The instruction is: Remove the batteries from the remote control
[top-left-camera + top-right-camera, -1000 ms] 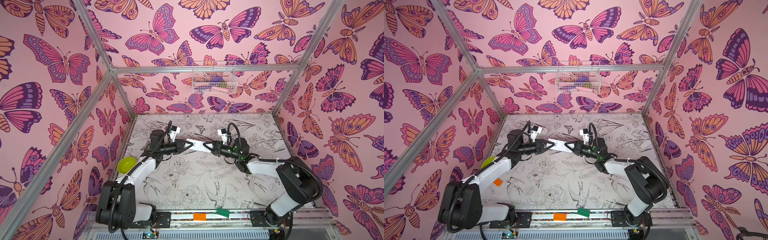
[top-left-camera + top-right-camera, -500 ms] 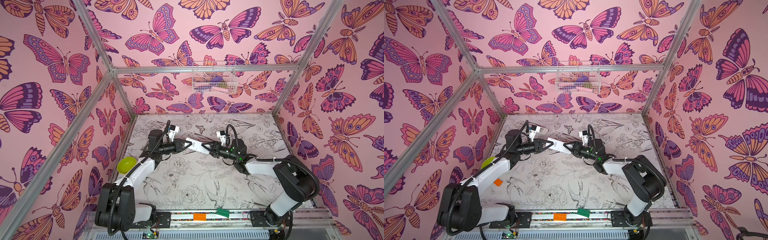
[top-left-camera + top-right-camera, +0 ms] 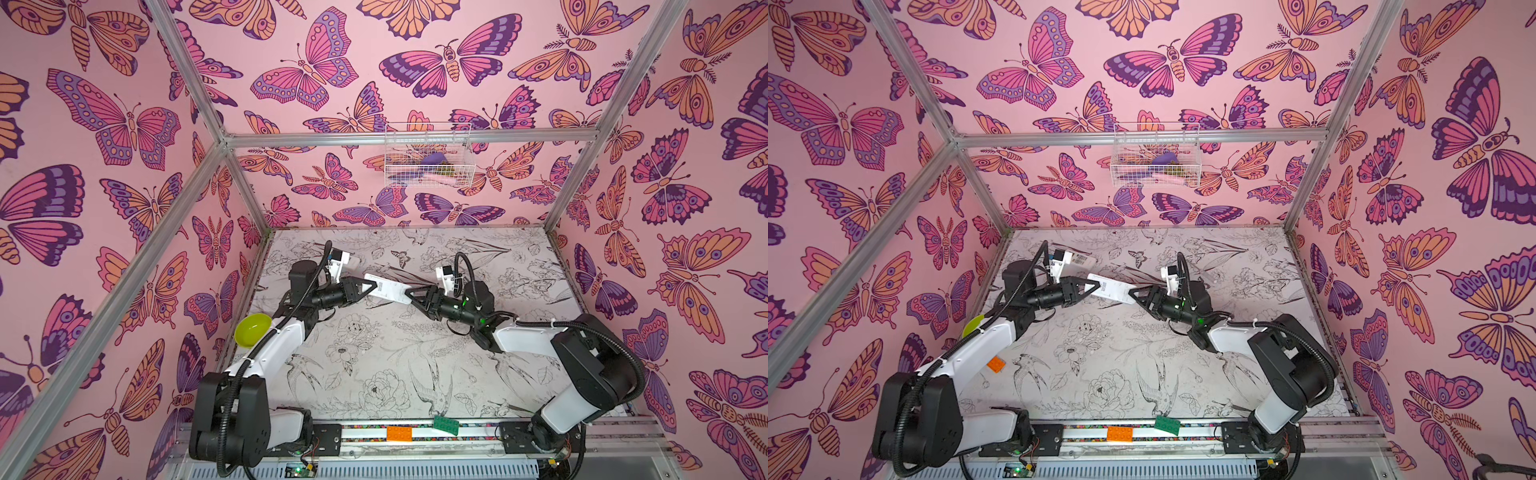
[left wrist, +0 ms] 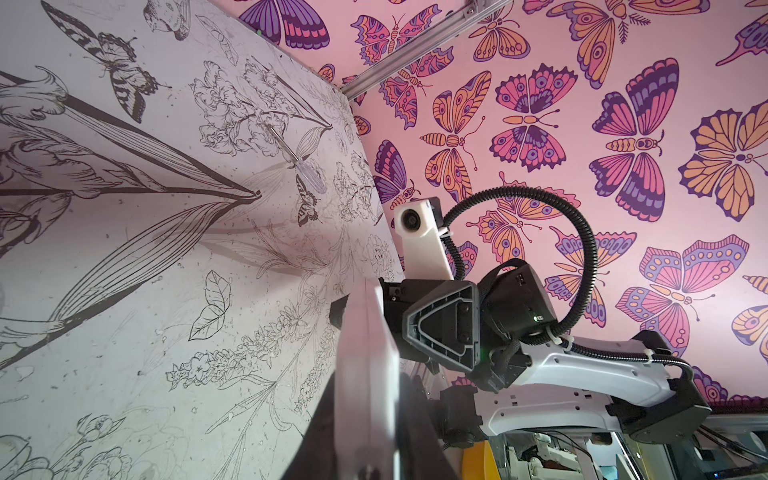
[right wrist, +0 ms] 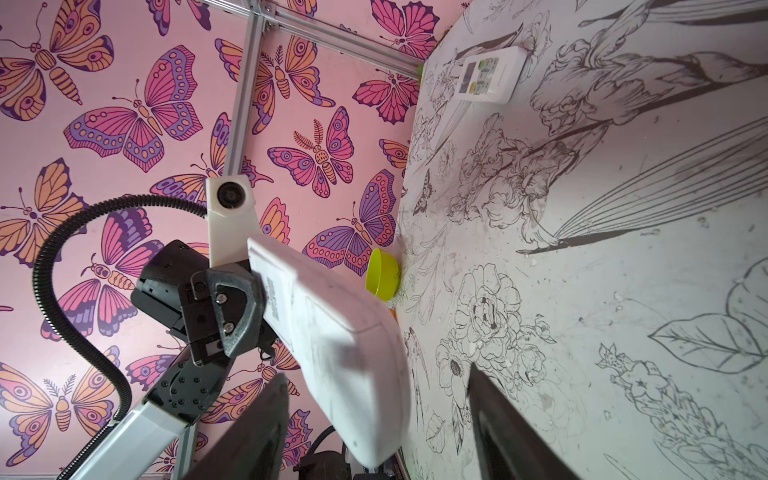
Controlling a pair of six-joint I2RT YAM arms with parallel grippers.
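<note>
remote control [image 3: 388, 289] aloft | left hand [image 3: 371, 286] clamped on it | right hand [image 3: 410, 294] newly spread, released its end

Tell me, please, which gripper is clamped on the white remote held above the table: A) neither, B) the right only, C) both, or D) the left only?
D: the left gripper is shut on the labelled end of the remote, while the right gripper is open, its fingers apart on either side of the other end, with a gap showing in the right wrist view.
</note>
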